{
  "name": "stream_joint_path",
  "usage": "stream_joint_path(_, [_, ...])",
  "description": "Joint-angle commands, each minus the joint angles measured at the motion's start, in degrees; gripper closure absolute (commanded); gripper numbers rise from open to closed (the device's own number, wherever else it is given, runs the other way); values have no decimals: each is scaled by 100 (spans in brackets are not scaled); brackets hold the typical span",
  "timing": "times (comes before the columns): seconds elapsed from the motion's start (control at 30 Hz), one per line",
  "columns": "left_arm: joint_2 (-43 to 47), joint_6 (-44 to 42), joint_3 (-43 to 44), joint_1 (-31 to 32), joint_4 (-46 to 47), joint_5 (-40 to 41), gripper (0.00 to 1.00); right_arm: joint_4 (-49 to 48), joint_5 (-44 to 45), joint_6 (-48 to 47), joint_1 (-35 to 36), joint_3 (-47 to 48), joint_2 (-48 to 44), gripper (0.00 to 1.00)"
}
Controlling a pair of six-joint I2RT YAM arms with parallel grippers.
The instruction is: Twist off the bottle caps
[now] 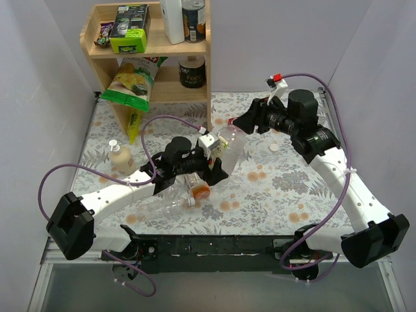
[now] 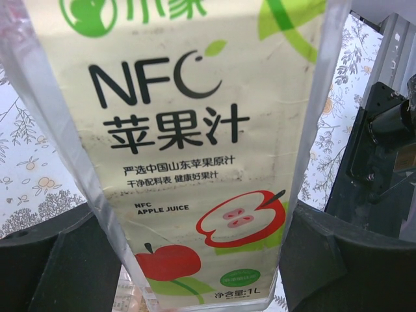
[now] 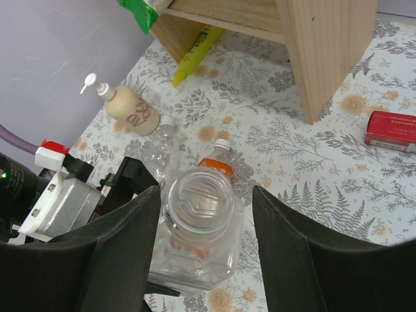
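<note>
two grippers are gathered at one big clear juice bottle (image 1: 232, 144), found near the middle of the flowered table (image 1: 286, 188), just right of the wooden shelf (image 1: 195, 91). the left gripper (image 2: 201, 260) is clamped on the labelled body, with a finger pressed against each side. the right gripper (image 3: 205, 195) is spread wide around the bottle's neck and nothing is pinched between its fingers (image 3: 123, 253). the bottle's mouth is seen uncovered. a small white cap (image 1: 274, 148) is laid loose on the table, near the right arm and well apart from the bottle.

two slimmer bottles are laid flat by the left gripper. an orange bottle (image 3: 216, 166) is seen with its white cap (image 3: 222, 143) screwed on, and a clear bottle (image 3: 158, 146) next to it is capped too. a beige pump bottle (image 3: 130, 107) is stood toward the left edge, and a red box (image 3: 392, 130) is laid to the right of the shelf.
</note>
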State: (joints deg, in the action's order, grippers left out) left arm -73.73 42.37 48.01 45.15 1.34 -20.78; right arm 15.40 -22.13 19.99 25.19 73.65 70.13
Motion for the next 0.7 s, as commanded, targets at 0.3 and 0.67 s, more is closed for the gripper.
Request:
stream_joint_path(0.3, [131,-88,227,73,287,38,76,-458,-397,215,-5,-219,-105,36])
stream_joint_path(0.67, [122,-28,227,100,296,135,61,-582,-355,67,3,-412,-104,99])
